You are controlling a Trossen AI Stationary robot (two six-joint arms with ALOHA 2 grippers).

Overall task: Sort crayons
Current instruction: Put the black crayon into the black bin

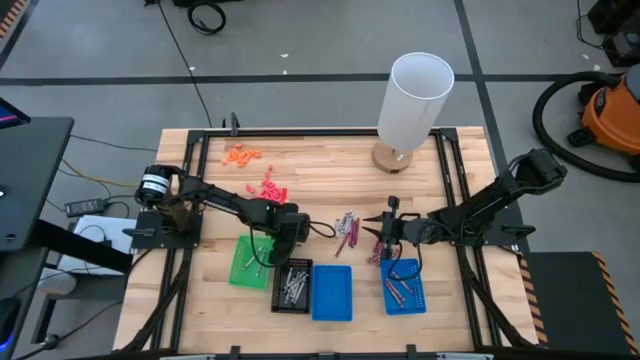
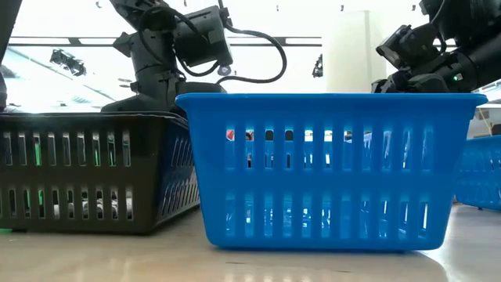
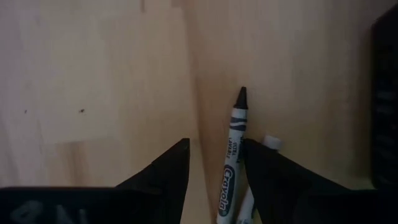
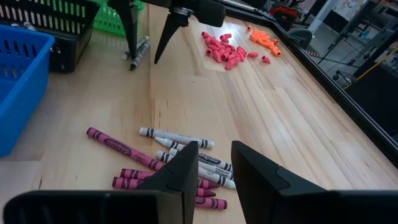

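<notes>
A loose heap of silvery-grey and maroon crayons (image 4: 174, 158) lies flat on the wooden table at its middle (image 1: 347, 228). My right gripper (image 4: 214, 168) hovers just right of the heap (image 1: 378, 228), open, with nothing between its fingers. My left gripper (image 3: 214, 146) points down at the table just behind the black tray, open. A grey crayon with a dark tip (image 3: 231, 168) lies on the table between its fingers, close beside one finger (image 3: 267, 168). A second crayon's pale end (image 3: 271, 142) shows behind that finger. My left gripper stands over the grey crayon from above, fingers pointing down and the crayon lying flat between them along the gap. One finger (image 4: 132, 43) is right beside the crayon's side (image 3: 239, 134); whether it touches, I cannot tell.
Near the front edge stand a green tray (image 1: 250, 262), a black tray (image 1: 292, 285), a blue tray (image 1: 332, 292) and a second blue tray (image 1: 404, 290) with maroon sticks. Pink pieces (image 4: 224, 48) and orange pieces (image 4: 264, 38) lie farther back. A white cylinder (image 1: 412, 100) stands at the far edge.
</notes>
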